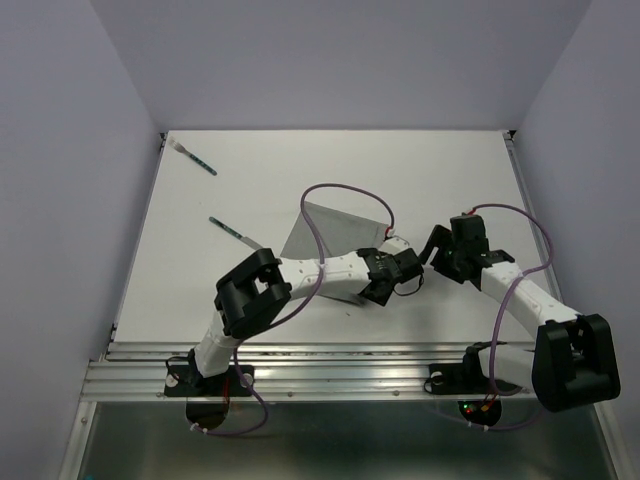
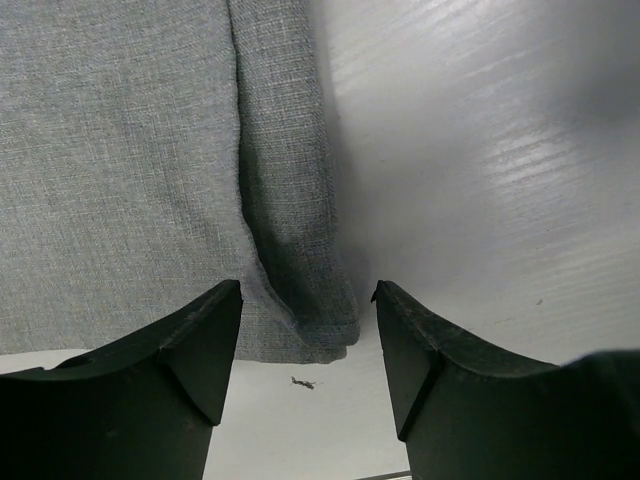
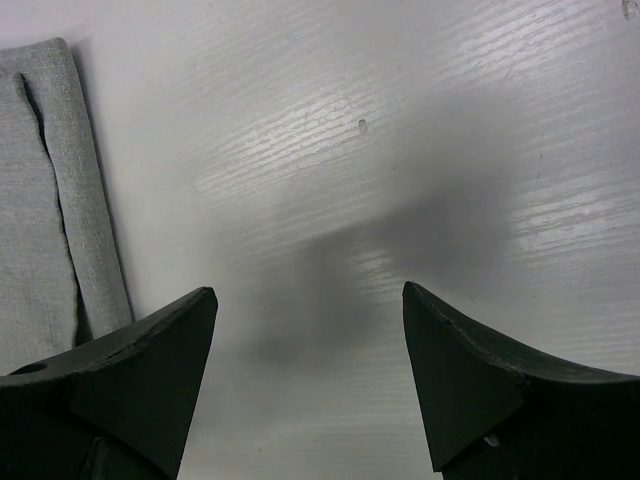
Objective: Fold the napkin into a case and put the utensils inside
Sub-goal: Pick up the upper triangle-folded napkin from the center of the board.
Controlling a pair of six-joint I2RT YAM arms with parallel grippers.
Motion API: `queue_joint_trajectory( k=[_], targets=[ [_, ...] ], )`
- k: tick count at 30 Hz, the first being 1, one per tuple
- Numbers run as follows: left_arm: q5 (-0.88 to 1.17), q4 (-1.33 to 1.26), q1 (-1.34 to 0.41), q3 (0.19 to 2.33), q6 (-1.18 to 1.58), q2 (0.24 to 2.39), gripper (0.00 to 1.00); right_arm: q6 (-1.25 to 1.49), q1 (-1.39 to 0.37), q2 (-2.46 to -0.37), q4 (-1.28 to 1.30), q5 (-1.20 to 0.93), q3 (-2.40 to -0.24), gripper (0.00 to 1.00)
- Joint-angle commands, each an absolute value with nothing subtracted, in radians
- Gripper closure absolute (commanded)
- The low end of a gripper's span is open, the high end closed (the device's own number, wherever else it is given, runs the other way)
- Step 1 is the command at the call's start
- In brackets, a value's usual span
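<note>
While the left gripper [image 2: 305, 340] hangs spread over the napkin [image 2: 150, 180] at its folded corner (the fold seems to sit just between its fingertips [image 2: 215, 325]), the right gripper [image 3: 310, 370], likewise spread, hovers over the table [image 3: 420, 150] beside the cloth's edge.

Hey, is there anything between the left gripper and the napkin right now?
Nothing visible. The left gripper is open directly over the napkin, at its folded corner, with only bare table beside it. The right gripper is open too, over the table just off the napkin's edge, not in the way.
</note>
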State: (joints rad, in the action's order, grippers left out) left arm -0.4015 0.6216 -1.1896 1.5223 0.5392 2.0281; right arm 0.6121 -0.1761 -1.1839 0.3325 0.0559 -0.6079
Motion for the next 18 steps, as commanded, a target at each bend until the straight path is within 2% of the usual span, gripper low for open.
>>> queue_joint_trajectory(
  k=[1,11,18],
  targets=[
    [-0.439,0.646,-1.213,1.568,0.540,2.037,0.35,0.594,-0.169,-1.170,0.327,0.046,-0.649,0.20],
    [-0.449,0.641,-1.216,1.542,0.540,2.060,0.40,0.589,-0.169,-1.170,0.328,0.048,-0.649,0.20],
    [-0.457,0.615,-1.216,1.509,0.534,2.069,0.48,0.589,-0.169,-1.163,0.330,0.048,-0.644,0.20]
  ],
)
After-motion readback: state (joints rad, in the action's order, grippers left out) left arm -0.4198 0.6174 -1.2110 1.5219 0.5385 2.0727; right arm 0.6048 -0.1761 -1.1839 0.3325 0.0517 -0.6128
